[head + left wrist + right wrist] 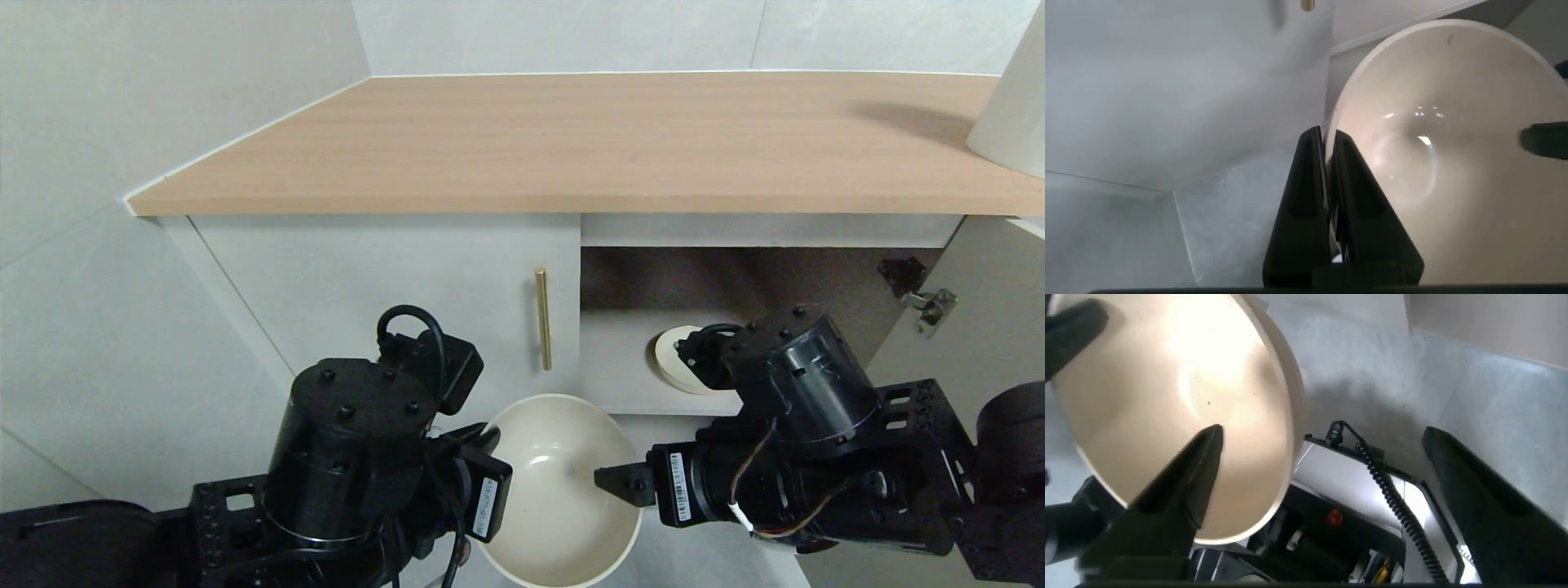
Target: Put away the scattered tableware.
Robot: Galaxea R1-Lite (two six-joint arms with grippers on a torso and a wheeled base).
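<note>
A cream bowl hangs in the air in front of the cabinet, its hollow facing up. My left gripper is shut on its left rim; in the left wrist view the gripper pinches the thin edge of the bowl. My right gripper is open at the bowl's right rim. In the right wrist view one finger lies over the inside of the bowl and the other finger is outside it, neither touching.
Behind the bowl is a grey cabinet under a wooden countertop. Its left door, with a brass handle, is closed. The right door is swung open, and a white dish sits on the shelf inside. A white object stands on the counter's right end.
</note>
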